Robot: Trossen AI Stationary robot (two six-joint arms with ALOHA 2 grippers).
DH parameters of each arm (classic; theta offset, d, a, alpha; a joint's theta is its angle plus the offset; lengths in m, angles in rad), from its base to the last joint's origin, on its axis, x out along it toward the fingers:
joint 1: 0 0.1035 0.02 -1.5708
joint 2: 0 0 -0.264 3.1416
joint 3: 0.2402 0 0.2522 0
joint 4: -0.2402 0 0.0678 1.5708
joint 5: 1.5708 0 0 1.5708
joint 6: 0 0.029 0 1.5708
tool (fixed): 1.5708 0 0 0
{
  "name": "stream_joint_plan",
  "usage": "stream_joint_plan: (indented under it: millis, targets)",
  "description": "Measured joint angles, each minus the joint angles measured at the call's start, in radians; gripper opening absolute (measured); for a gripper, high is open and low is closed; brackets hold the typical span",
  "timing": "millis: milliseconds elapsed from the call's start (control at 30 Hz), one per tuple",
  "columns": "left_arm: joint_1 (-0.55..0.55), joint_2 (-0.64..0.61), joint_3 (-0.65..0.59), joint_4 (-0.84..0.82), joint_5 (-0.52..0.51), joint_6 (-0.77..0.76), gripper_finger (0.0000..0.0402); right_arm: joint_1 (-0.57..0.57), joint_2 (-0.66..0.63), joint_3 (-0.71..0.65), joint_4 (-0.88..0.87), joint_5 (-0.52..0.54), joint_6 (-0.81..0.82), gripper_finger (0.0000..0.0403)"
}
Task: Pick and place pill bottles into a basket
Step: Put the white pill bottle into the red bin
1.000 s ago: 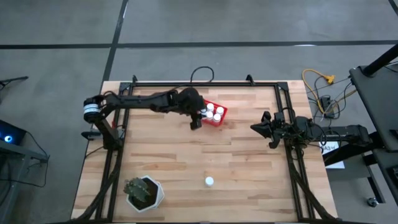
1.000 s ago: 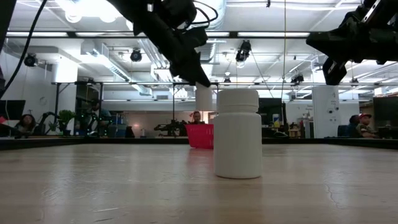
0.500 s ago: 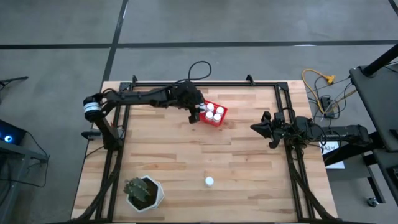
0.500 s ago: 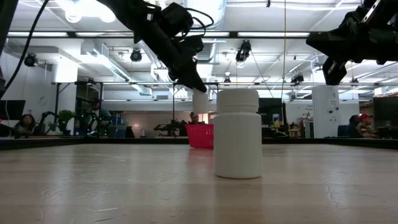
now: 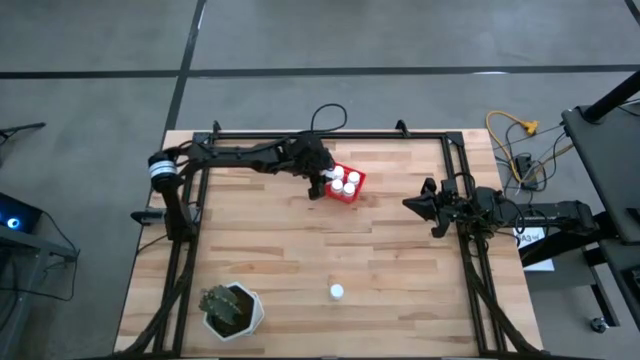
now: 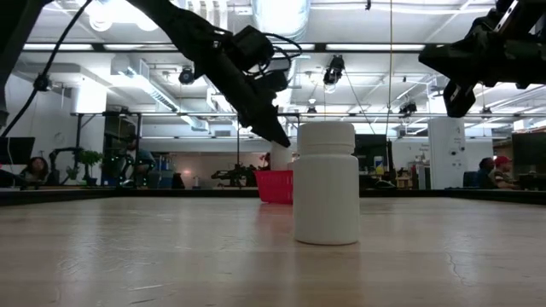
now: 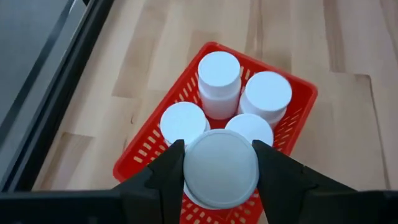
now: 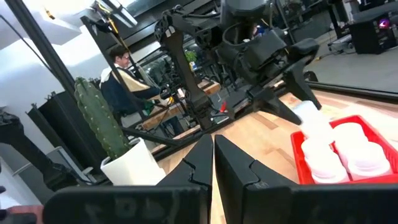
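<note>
The red basket (image 5: 347, 184) stands at the table's far middle with several white pill bottles (image 7: 219, 82) upright in it. My left gripper (image 7: 221, 160) is over the basket's left end, shut on another white bottle (image 7: 221, 169). It also shows in the high view (image 5: 322, 181) and the low view (image 6: 275, 139). One more bottle (image 5: 337, 291) stands upright on the near middle of the table, large in the low view (image 6: 325, 183). My right gripper (image 5: 409, 205) waits shut and empty at the right, above the table. My left gripper pinches the bottle between its two fingers (image 7: 168, 171), one on each side of the bottle just under its cap (image 7: 221, 149). The fingers slant down from the table's left. The bottle is upright, its lower end (image 6: 275, 160) at the basket's rim; its bottom is hidden.
A white hexagonal pot with a cactus (image 5: 232, 309) stands at the near left corner. A black frame (image 5: 330, 134) runs along the table's far, left and right edges. Bare wood lies between the basket and the lone bottle. People show in the room behind.
My left gripper, still shut on the bottle, has gone a little toward the far edge, from beside the basket's left end to over it. It has gone down, and the bottle has dropped from well above the basket to its rim.
</note>
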Motion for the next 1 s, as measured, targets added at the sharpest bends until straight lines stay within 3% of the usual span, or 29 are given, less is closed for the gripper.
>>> stream_joint_plan:
  millis: [1000]
  targets:
    - [0.059, 0.070, -0.005, 0.093, -0.038, 0.064, 0.0145, 0.000, 0.000, 0.000, -0.002, -0.001, 0.000, 0.0008]
